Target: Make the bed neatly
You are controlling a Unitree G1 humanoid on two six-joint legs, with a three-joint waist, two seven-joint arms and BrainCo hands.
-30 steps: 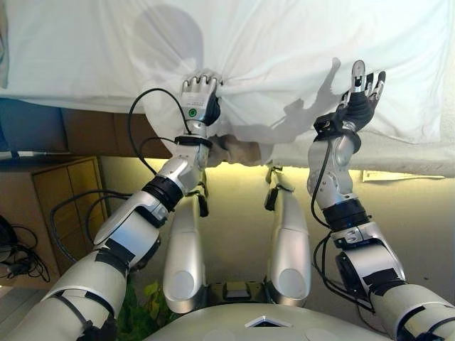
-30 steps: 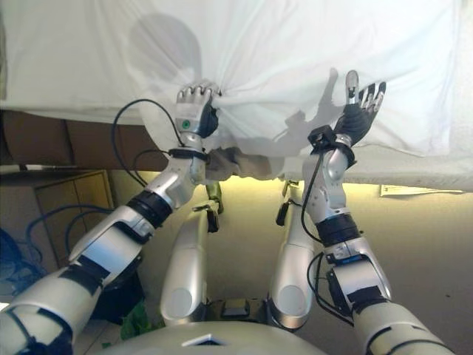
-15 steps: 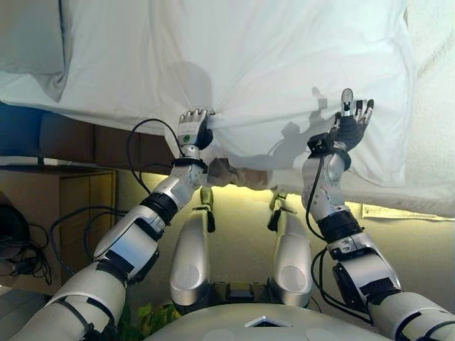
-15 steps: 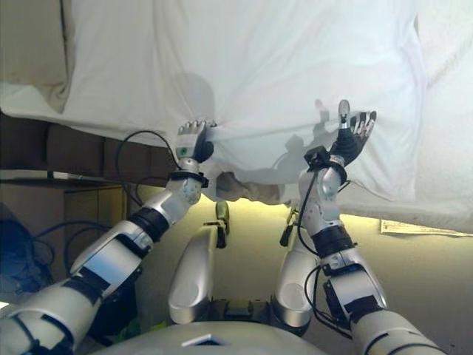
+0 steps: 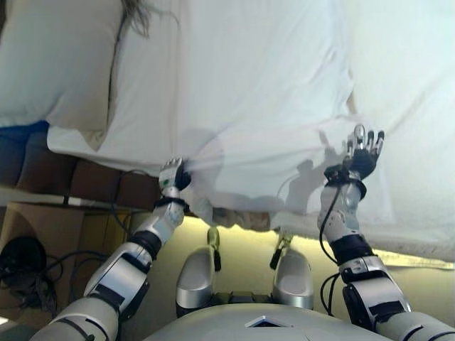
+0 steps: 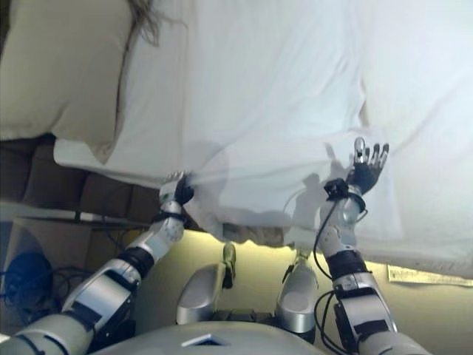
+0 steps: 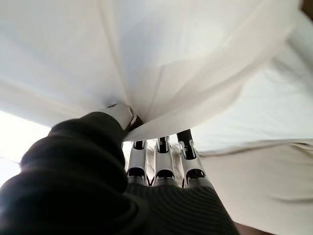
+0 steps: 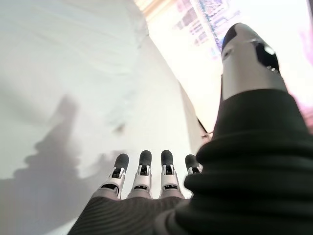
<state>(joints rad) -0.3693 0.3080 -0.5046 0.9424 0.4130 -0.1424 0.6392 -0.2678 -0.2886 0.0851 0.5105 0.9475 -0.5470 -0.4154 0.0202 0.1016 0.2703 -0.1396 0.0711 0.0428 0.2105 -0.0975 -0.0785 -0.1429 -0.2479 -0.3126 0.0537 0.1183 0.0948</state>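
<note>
While the left hand (image 5: pixel 172 175) pinched the white sheet's (image 5: pixel 249 92) edge at lower left, the right hand (image 5: pixel 364 153) hovered spread, holding nothing. One-sided pulling could skew the sheet toward the pillow (image 5: pixel 57 64), upper left.

We see a white cloth bed sheet (image 5: pixel 256 85) spread over the bed (image 5: pixel 419 245), near edge hanging over the side. It is bunched into taut radiating creases at the left robot hand (image 5: pixel 171 175), whose fingers pinch that fold. A white pillow (image 5: pixel 57 64) lies at the far left of the bed, partly on the sheet.
</note>
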